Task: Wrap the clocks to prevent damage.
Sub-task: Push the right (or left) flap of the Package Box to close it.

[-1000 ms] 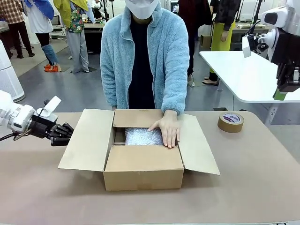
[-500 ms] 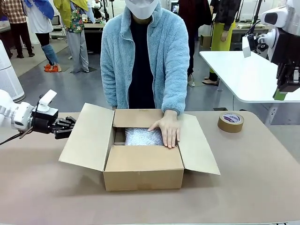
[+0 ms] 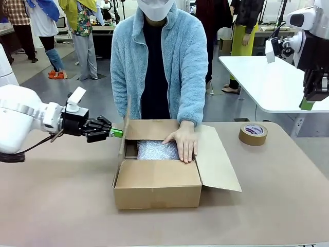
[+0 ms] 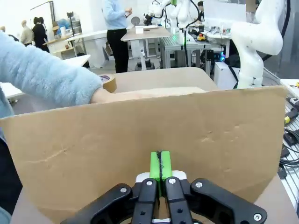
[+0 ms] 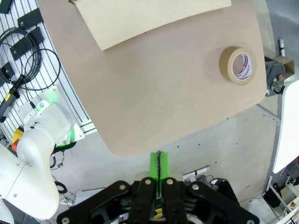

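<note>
Against the box's [image 3: 157, 190] left flap [image 4: 140, 135], the left jaws, pressed together, prop it upright; next probably comes folding it flat.

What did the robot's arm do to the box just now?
The left tool, shut, swung toward the box and tipped its left flap up from splayed out to standing. The person's hand stayed on the bubble wrap; the tape roll and right tool did not move.
</note>
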You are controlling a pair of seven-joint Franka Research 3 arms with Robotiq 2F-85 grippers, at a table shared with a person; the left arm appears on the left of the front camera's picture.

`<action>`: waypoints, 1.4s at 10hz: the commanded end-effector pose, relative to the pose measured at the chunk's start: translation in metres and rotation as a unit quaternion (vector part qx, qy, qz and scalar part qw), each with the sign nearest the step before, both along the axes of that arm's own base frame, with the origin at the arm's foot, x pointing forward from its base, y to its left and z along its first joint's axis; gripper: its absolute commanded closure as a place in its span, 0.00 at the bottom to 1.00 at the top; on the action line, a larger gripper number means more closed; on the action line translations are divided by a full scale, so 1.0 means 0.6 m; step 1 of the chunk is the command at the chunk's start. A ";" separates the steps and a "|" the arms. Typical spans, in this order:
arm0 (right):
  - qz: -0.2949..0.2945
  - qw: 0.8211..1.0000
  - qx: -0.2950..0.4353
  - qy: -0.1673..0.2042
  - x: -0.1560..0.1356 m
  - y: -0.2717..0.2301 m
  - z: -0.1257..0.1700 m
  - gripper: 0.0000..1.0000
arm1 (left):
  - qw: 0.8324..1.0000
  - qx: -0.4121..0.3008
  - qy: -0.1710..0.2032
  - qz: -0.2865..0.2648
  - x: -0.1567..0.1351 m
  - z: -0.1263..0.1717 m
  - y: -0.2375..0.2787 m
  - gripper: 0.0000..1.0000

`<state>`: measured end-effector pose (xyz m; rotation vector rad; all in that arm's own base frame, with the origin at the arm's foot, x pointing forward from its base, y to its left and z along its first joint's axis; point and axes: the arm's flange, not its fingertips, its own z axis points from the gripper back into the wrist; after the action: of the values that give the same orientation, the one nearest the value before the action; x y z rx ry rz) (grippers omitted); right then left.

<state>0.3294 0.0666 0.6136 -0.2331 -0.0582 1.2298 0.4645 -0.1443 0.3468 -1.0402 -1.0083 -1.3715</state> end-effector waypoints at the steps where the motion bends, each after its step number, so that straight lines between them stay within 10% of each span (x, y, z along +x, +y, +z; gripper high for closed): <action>1: 0.005 1.000 0.009 0.005 -0.002 -0.001 -0.005 0.99 | 0.999 0.022 -0.040 0.014 0.022 -0.023 -0.029 1.00; 14: 0.005 1.000 0.009 0.005 -0.002 -0.001 -0.005 0.99 | 0.999 0.041 -0.015 0.009 0.025 -0.068 -0.046 1.00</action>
<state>0.3294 0.0667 0.6137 -0.2333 -0.0582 1.2299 0.4791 -0.1707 0.3074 -0.9596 -0.9786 -1.3926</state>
